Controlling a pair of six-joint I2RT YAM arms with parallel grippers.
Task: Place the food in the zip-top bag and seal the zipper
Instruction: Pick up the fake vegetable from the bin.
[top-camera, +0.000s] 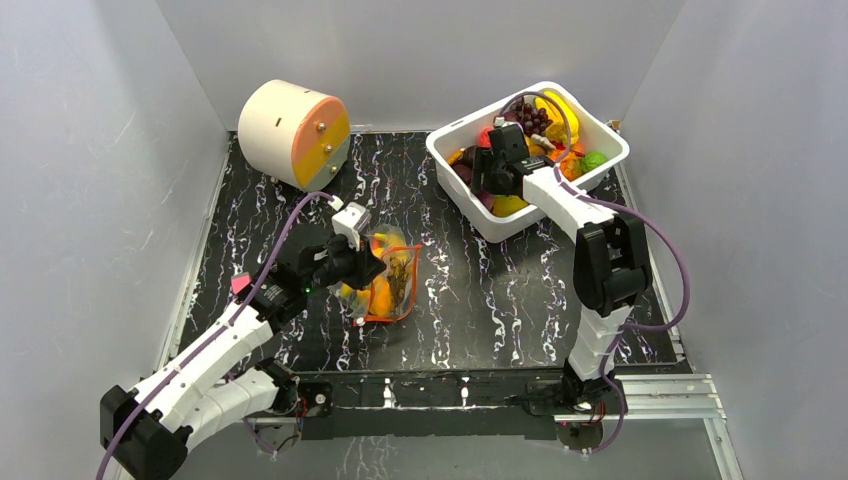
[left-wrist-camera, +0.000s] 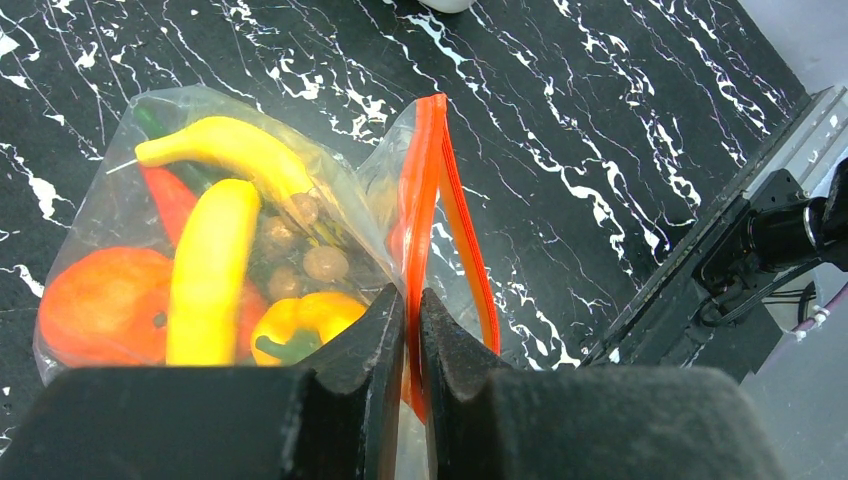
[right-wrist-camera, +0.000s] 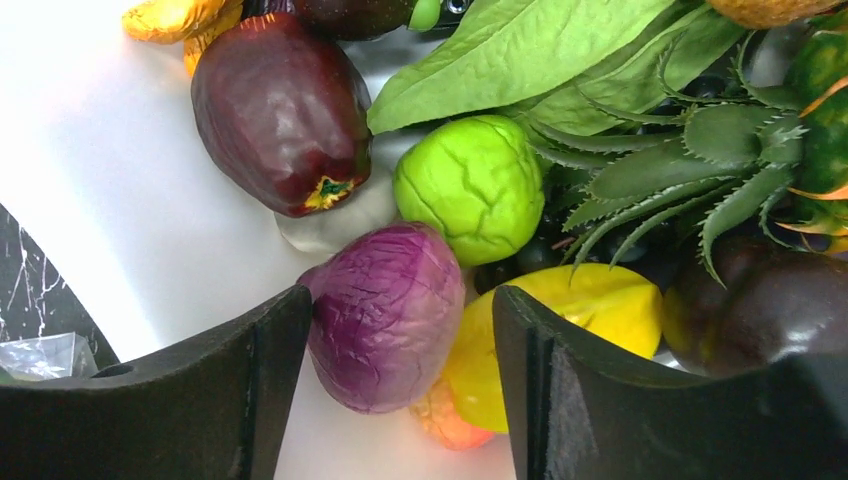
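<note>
Orange-red zipper (left-wrist-camera: 425, 170) sits pinched in the closed left pincer (left-wrist-camera: 412, 330), its part-filled zip-top bag (left-wrist-camera: 95, 205) (bananas (left-wrist-camera: 210, 270), pepper (left-wrist-camera: 300, 320) inside) unsealed on the desk (left-wrist-camera: 600, 120), while the right pincer (right-wrist-camera: 400, 310) gapes around a purple onion (right-wrist-camera: 385, 335) in the tub (right-wrist-camera: 110, 200).

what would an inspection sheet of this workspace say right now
surface: black marbled tabletop, nothing spilled seen
job's things: zip-top bag lying on the tabletop, holding bananas and other food; zipper strips apart above the pinch; more food in white tub
clutter: cream cylinder, far left
grippers: left gripper shut on zipper; right gripper open in the tub, astride a purple piece
cables: purple cable looping off each arm, no snag seen
surroundings: pale walls on three sides; metal rail at near edge
</note>
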